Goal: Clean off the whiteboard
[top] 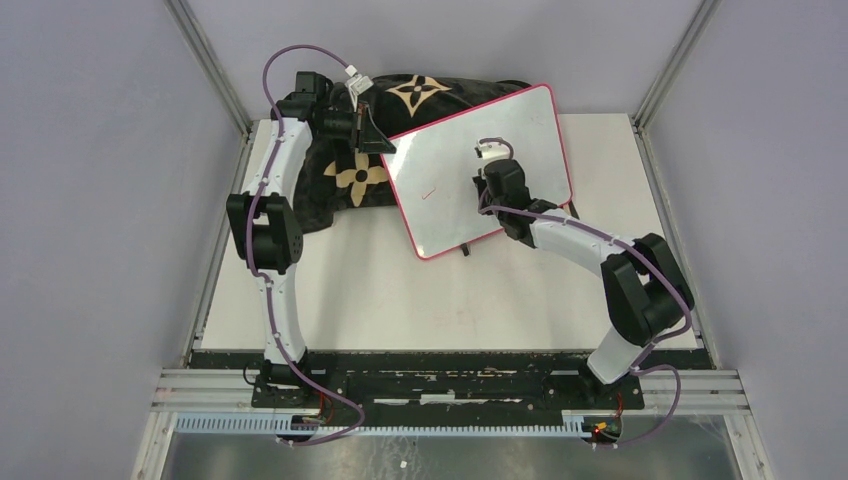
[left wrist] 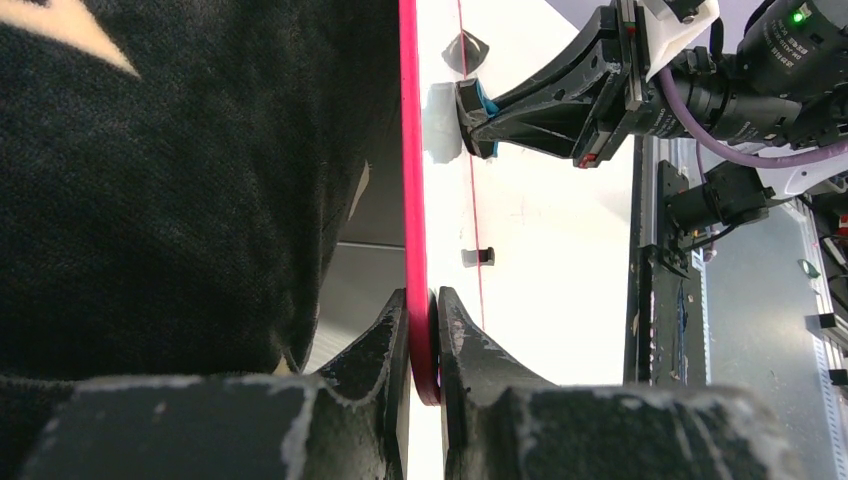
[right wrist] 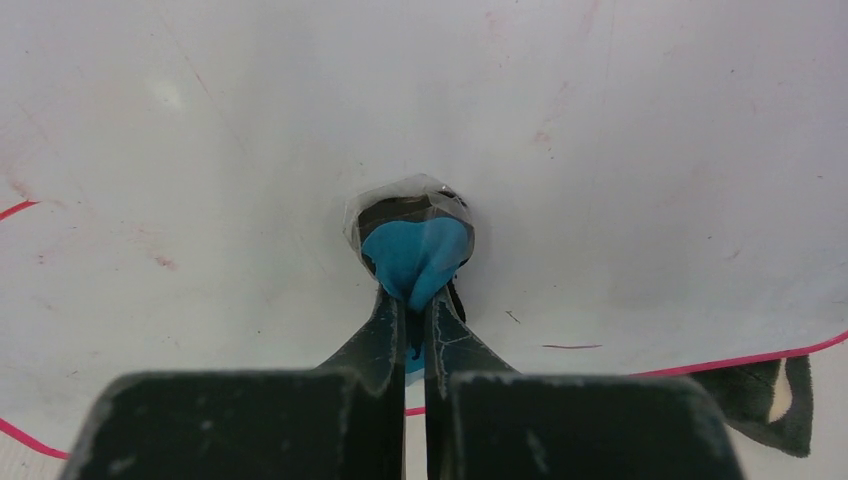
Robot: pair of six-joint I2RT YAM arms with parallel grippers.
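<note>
Whiteboard (top: 445,175) tilted, propped on black flower-pattern cushion (top: 335,195) at back of surface (top: 400,290). Left hand (left wrist: 425,300) clamped on board's pink frame edge, steadying it. Right hand (right wrist: 412,300) closed on blue wiper pad (right wrist: 415,250), pad pressed against board face. Progress: looks mostly done, board near-clean. Left to do: short red stroke (top: 428,190) toward lower-left, plus faint pink smudges. Probably few more passes.

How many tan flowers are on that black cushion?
2: one tan four-petal flower at the soft black cushion's far edge, another toward its near-left side; others may be hidden.
</note>
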